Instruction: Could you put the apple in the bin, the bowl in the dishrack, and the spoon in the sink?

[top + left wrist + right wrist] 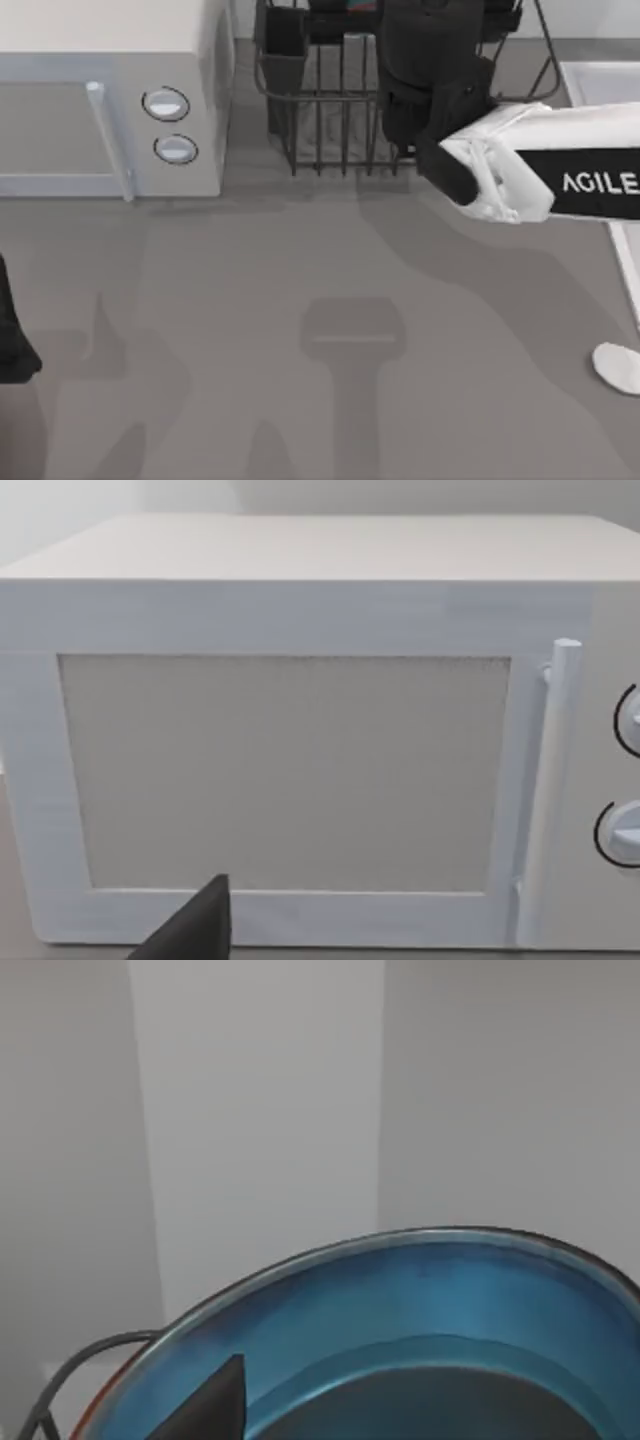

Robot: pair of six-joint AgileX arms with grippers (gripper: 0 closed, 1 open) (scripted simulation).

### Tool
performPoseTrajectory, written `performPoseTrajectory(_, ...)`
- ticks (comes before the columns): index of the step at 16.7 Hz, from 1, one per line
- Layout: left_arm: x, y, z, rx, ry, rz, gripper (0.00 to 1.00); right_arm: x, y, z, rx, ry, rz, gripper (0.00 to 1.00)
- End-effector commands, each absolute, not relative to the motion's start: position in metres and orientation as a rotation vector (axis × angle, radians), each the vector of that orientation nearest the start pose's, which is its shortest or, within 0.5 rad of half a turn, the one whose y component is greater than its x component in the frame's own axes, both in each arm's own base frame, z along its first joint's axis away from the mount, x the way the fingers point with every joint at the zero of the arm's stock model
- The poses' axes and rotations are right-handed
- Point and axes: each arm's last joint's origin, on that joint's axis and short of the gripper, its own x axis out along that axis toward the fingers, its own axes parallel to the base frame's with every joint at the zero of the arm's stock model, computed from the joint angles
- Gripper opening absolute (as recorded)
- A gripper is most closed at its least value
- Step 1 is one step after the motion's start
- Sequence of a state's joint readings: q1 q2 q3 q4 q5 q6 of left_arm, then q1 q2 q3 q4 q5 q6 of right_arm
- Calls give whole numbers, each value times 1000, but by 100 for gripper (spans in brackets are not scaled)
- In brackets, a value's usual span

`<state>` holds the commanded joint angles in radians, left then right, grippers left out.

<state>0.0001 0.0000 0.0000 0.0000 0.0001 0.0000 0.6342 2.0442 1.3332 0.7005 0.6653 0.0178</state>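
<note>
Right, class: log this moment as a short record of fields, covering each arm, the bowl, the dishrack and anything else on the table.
right arm: reaching over the dishrack at the table's far side
right gripper: at the rack, by the bowl
bowl: blue, close under the right wrist camera
left arm: parked at the table's left edge
microwave: far left, door shut
spoon: pale, at right edge
</note>
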Motion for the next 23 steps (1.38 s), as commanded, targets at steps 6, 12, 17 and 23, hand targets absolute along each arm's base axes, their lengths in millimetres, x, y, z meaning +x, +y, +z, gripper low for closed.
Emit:
performPoseTrajectory(6, 106, -1, 160, 0, 0, 0, 100, 368, 226, 230, -7, 26, 47, 100)
performPoseTrajectory(12, 106, -1, 160, 0, 0, 0, 100, 291, 119, 252, -19, 97, 121, 100)
performPoseTrajectory(17, 106, -1, 160, 0, 0, 0, 100, 186, 42, 233, -14, 104, 128, 100)
performPoseTrajectory(23, 106, -1, 160, 0, 0, 0, 100, 118, 7, 179, -6, 45, 63, 100)
